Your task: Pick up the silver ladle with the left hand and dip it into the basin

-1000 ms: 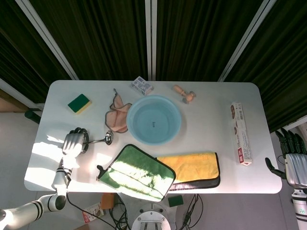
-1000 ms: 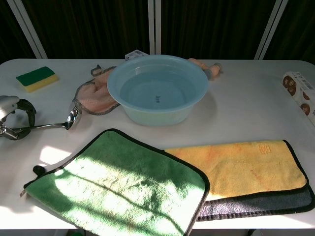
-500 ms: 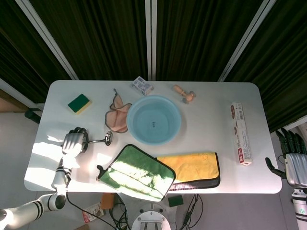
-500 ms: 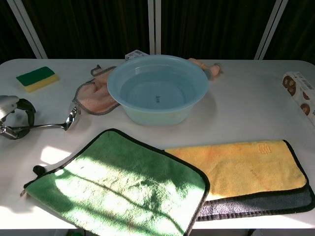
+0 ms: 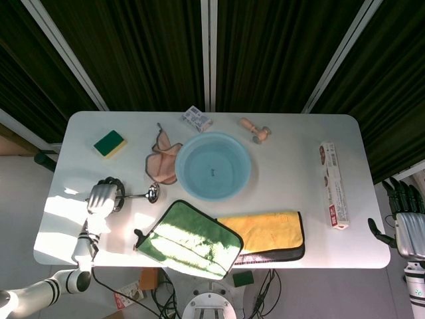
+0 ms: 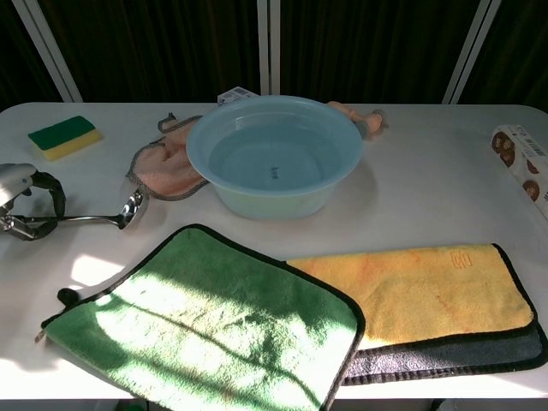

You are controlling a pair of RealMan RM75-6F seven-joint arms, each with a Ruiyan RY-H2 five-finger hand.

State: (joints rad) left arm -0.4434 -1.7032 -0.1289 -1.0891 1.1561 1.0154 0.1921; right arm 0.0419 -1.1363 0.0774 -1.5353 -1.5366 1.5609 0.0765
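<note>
The silver ladle (image 5: 141, 195) (image 6: 103, 217) lies level near the table's left side, its bowl pointing toward the basin. My left hand (image 5: 102, 198) (image 6: 20, 199) grips the end of its handle, fingers curled round it. The light blue basin (image 5: 213, 165) (image 6: 274, 154) holds water and stands at the table's middle, to the right of the ladle's bowl. My right hand (image 5: 405, 222) hangs off the table's right edge with its fingers spread, holding nothing.
A pink cloth (image 5: 161, 160) lies between ladle and basin. A green towel (image 5: 189, 239) and a yellow towel (image 5: 263, 232) cover the front. A green-yellow sponge (image 5: 109, 143), a small box (image 5: 196, 119), a wooden brush (image 5: 254, 129) and a long box (image 5: 333, 184) sit around.
The ladle has shifted slightly to the right with my left hand, its bowl now a little nearer the basin. My right hand has stayed put.
</note>
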